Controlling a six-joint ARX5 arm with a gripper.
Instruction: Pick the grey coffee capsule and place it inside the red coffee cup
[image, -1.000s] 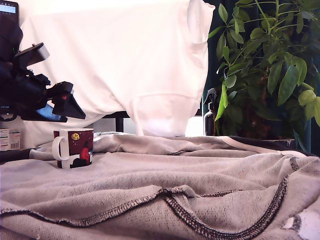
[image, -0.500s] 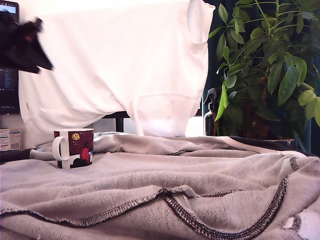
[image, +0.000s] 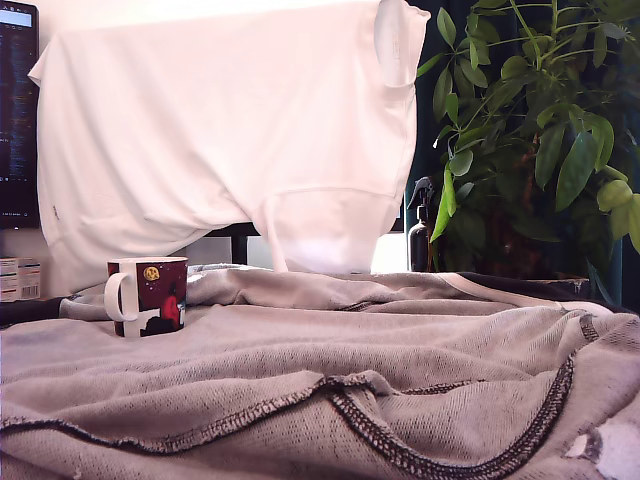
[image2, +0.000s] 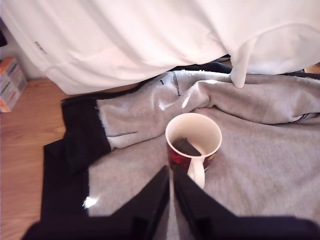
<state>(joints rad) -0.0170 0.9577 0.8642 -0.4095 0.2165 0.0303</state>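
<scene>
Gripper (image2: 171, 172) gone from exterior view; jaws nearly closed, empty; grey coffee capsule (image2: 187, 146) half-hidden inside red coffee cup (image2: 210, 131).

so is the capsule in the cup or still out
In. The wrist view looks down into the upright cup and shows the dark capsule lying inside against the white interior. The gripper is above it, fingers nearly together, holding nothing.

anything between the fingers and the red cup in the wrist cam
Nothing but grey cloth. In the wrist view the fingers sit just short of the red cup, by its white handle.
</scene>
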